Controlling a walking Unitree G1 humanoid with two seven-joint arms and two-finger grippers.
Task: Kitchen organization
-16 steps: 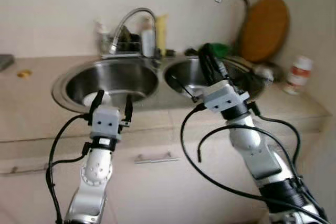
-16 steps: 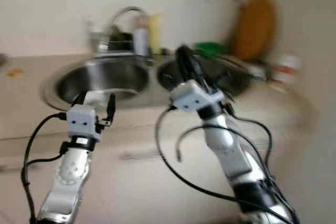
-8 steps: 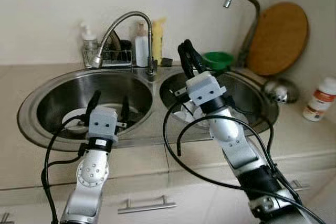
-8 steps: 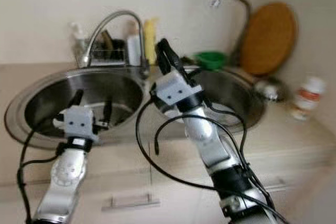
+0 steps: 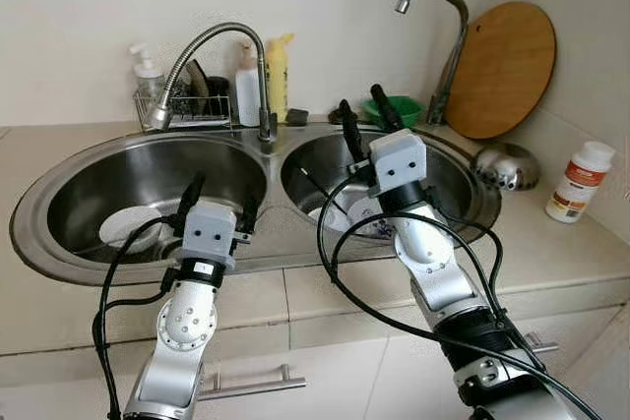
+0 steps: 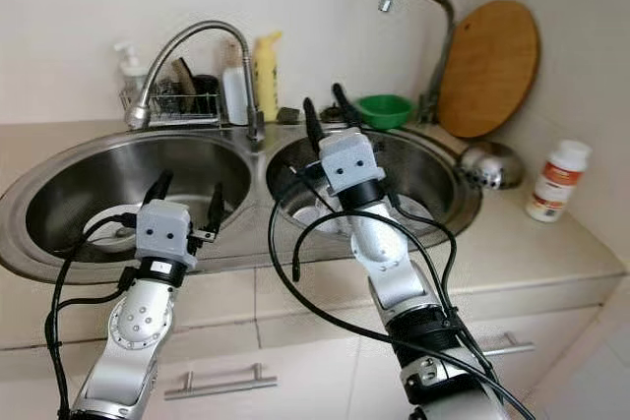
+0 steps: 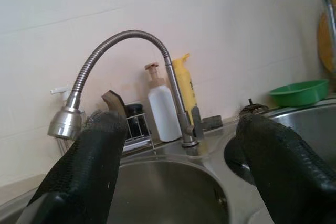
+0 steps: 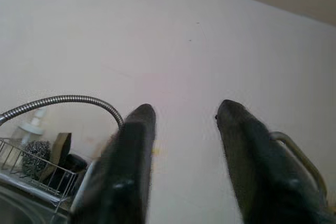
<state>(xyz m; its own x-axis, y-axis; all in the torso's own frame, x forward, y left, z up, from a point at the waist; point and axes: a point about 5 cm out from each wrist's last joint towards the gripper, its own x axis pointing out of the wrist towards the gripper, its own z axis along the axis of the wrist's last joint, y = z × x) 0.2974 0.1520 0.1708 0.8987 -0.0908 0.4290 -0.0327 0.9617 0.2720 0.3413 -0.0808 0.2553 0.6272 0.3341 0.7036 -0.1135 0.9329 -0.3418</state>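
A steel double sink (image 5: 261, 248) is set in the beige counter. A white plate (image 5: 131, 229) lies in the left basin, and white dishes (image 5: 366, 215) lie in the right basin, partly hidden by my right arm. My left gripper (image 5: 222, 196) hovers open and empty over the front rim of the left basin, pointing at the flexible faucet (image 7: 118, 43). Above the right basin, my right gripper (image 5: 361, 105) is raised with its fingers open, holding nothing and pointing up at the wall (image 8: 210, 51).
Behind the sink stand a wire rack (image 5: 182, 107) with soap bottles, a yellow bottle (image 5: 279, 74), a green bowl (image 5: 392, 108) and a second tap (image 5: 440, 27). On the right are a round wooden board (image 5: 504, 68), a steel bowl (image 5: 504, 166) and a white bottle (image 5: 581, 181).
The camera has swung and steadied on the sink, now sharp and centred. Both grippers stay empty; the left one is still open, and the right one has opened and is held more upright over the right basin.
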